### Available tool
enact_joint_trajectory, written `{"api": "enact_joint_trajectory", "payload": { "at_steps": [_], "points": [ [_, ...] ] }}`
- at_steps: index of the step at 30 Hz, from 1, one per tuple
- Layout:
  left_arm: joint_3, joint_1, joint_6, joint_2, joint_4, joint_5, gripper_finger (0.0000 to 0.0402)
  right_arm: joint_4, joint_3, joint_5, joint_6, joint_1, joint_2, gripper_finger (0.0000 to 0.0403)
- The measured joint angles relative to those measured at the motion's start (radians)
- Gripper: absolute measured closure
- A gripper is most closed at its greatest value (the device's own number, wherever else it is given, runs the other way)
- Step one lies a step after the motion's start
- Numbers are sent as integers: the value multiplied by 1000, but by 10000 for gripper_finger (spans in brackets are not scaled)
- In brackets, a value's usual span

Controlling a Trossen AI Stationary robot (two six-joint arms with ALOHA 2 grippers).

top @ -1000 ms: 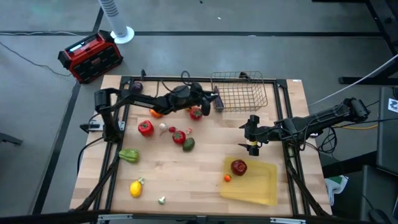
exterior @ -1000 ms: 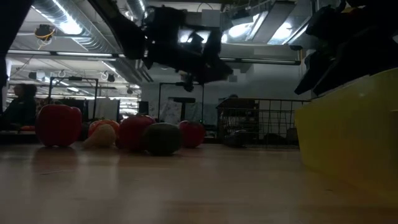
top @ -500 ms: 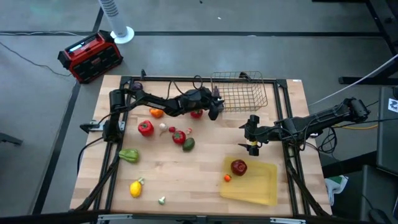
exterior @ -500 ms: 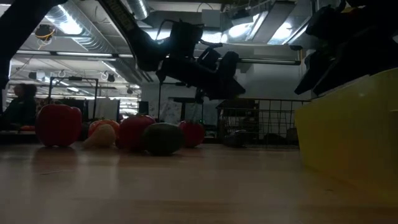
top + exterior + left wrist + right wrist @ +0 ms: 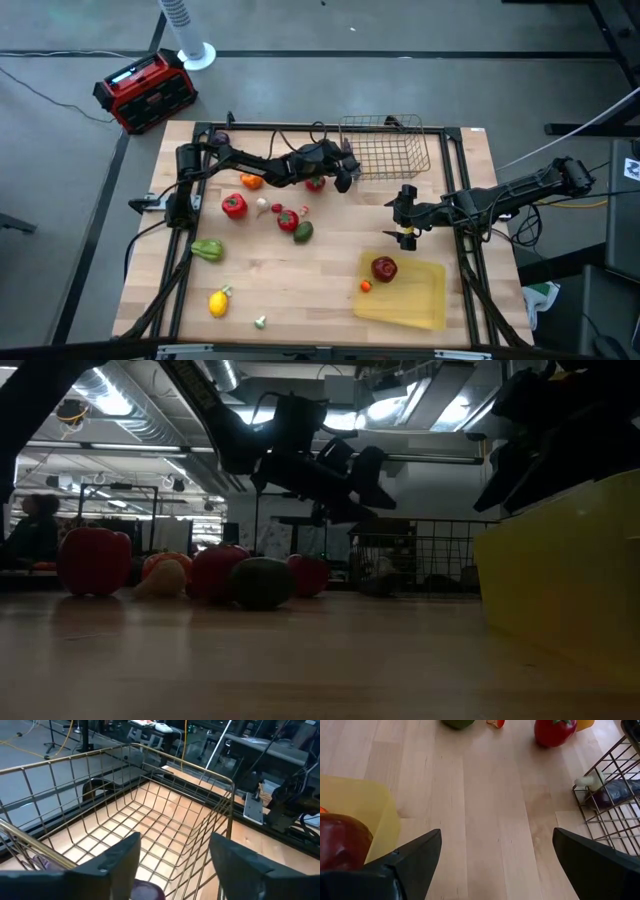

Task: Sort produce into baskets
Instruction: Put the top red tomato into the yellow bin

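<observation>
The wire basket (image 5: 388,150) stands at the table's far side. My left gripper (image 5: 346,172) hangs open over the basket's left rim, its fingers (image 5: 120,862) spread above the mesh floor. A purple eggplant (image 5: 616,790) lies in the basket's near left corner; in the left wrist view, that eggplant (image 5: 147,891) shows below the gap between the fingers. The yellow tray (image 5: 420,300) at the near right holds a red apple (image 5: 384,268). My right gripper (image 5: 404,222) waits open above bare table (image 5: 485,820), between tray and basket.
Loose produce lies left of centre: a red pepper (image 5: 234,206), an orange (image 5: 252,181), red tomatoes (image 5: 315,183), a dark green fruit (image 5: 303,232), a green pepper (image 5: 207,249), a lemon (image 5: 218,301). A red-and-black box (image 5: 145,92) sits off the table's far left corner.
My left gripper has come down toward the wire basket's left rim and then opened; in the low view its fingers now stand spread apart. My right arm has kept still.
</observation>
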Motion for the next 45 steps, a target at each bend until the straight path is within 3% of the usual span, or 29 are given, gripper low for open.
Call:
{"api": "enact_joint_trajectory", "payload": {
  "at_steps": [8,19,25,30,38,45],
  "points": [
    [0,0,33,-1,-11,0,125,0,0,0,0,0,0,26],
    [0,0,49,-13,-19,0,121,0,0,0,0,0,0,26],
    [0,0,107,-85,-61,0,121,-1,0,0,0,0,0,26],
    [0,0,154,-190,-186,0,121,-1,0,0,0,0,0,26],
    [0,18,149,-379,-551,0,120,-1,0,0,0,0,0,26],
    [0,11,148,-433,-769,0,120,0,0,0,0,0,0,26]
  ]
}}
